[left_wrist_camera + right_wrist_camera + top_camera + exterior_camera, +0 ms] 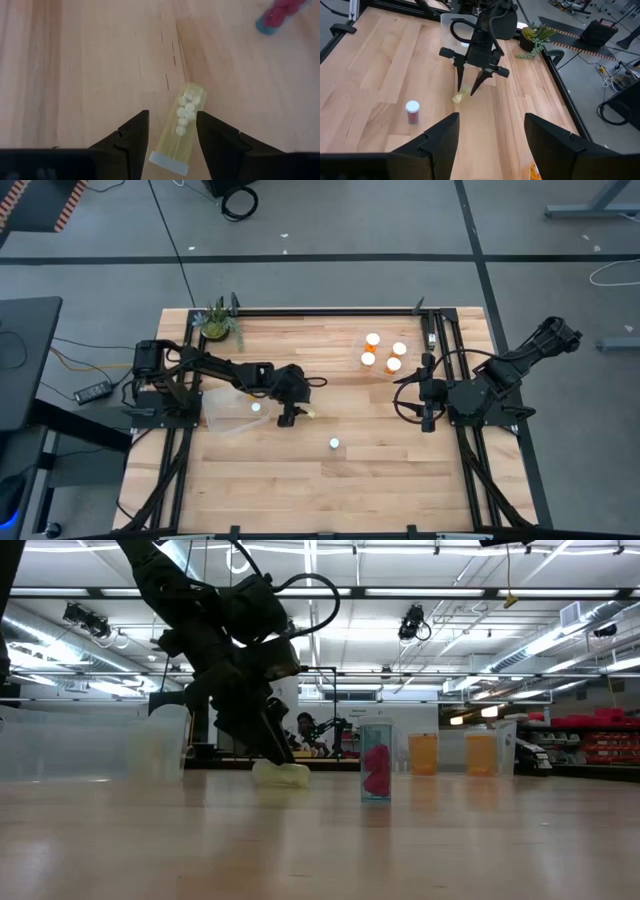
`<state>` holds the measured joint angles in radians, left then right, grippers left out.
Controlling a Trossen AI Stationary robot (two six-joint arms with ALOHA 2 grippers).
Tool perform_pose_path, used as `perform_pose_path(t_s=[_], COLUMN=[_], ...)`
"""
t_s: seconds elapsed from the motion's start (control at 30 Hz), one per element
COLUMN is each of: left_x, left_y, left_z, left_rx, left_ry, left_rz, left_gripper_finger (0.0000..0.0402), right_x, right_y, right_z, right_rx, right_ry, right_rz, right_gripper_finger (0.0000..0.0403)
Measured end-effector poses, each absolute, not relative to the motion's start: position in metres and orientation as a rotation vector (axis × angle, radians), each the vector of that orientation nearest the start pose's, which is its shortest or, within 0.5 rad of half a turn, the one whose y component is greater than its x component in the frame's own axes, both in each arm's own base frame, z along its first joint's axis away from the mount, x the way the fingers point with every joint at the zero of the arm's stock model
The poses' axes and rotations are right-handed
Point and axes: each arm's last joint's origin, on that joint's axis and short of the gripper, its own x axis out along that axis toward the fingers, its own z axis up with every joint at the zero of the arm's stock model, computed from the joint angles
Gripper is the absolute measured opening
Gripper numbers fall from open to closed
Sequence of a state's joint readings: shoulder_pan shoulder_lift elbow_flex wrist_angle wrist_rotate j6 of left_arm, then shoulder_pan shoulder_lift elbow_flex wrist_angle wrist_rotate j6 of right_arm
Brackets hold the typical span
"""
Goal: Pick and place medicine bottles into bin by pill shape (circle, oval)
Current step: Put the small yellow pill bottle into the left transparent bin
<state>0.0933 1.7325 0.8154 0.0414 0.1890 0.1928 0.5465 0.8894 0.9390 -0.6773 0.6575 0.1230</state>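
A pale yellow medicine bottle (184,125) with a white cap (169,163) and small round white pills lies on its side on the table (300,490). My left gripper (172,117) is part shut and slants down over it, one finger on either side of its body; I see no touch. In the high view the bottle (309,412) lies just right of this gripper (291,416). A clear bottle with red pills (376,762) stands upright nearby. My right gripper (490,135) waits open and raised at the table's right, with nothing between its fingers.
A clear bin (225,418) just left of my left gripper holds one white-capped bottle (256,406). Several orange bottles (383,352) stand grouped at the far right. A potted plant (218,323) sits at the far left corner. The near half of the table is mostly bare wood.
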Motion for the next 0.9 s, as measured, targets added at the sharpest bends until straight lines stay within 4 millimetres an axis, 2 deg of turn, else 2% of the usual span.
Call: perform_pose_path(t_s=[0.17,0.4,0.5,0.7,0.9], left_x=[0.320,0.321,0.323,0.323,0.321], left_y=[0.024,0.024,0.024,0.015,0.012], left_z=[0.132,0.133,0.135,0.134,0.131], left_rx=[0.060,0.051,0.035,0.093,0.178], left_ry=[0.855,0.840,0.813,0.819,0.861], left_rz=[-0.175,-0.158,-0.152,-0.201,-0.154], left_gripper_finger=[0.0179,0.0229,0.0238,0.0224,0.0207], right_x=[0.153,0.153,0.153,0.153,0.154], right_y=[0.073,0.073,0.073,0.073,0.073], right_z=[0.327,0.327,0.327,0.327,0.328], right_rx=[-0.236,-0.236,-0.236,-0.235,-0.233], right_ry=[0.509,0.509,0.509,0.508,0.503], right_rz=[-0.138,-0.138,-0.139,-0.139,-0.138], right_gripper_finger=[0.0231,0.0231,0.0231,0.0231,0.0231])
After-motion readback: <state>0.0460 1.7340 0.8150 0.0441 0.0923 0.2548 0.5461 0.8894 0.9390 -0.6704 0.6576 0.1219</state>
